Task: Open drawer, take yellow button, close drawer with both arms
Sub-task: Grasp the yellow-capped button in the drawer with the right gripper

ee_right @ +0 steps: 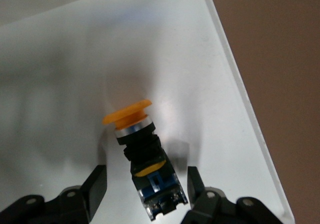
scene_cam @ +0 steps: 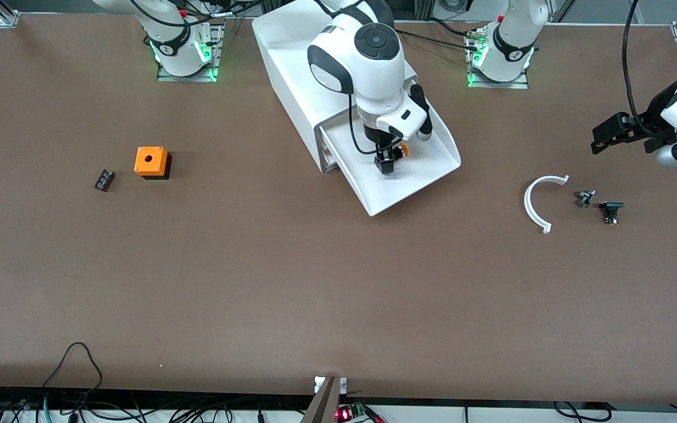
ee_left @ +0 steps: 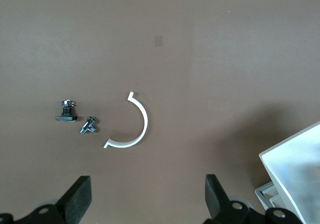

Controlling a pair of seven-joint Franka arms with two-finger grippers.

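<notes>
Down in the open drawer (scene_cam: 426, 176), the right end effector (scene_cam: 386, 165) straddles the button (ee_right: 142, 151), one finger (ee_right: 95, 189) on each side of its black-and-blue body. Gaps show between the fingers and the body in the right wrist view, so the fingers are part-way in and not yet gripping it. The button lies tilted on the drawer's white floor, its orange cap pointing away from the end effector. The drawer is pulled well out of the cabinet (scene_cam: 291, 76), toward the front camera, and the right arm reaches down into it from over the cabinet.

Well apart, the left end effector (scene_cam: 609, 136) hangs with fingers spread wide over the counter (scene_cam: 315, 294) at the left arm's end, waiting. Below it on the counter lie a white curved strip (scene_cam: 535, 202) and two small dark parts (scene_cam: 585, 198) (scene_cam: 610, 210) just beside it.

Toward the right arm's end of the counter sit an orange cube (scene_cam: 151, 162) with a hole and, near it, a small dark block (scene_cam: 104, 180).
</notes>
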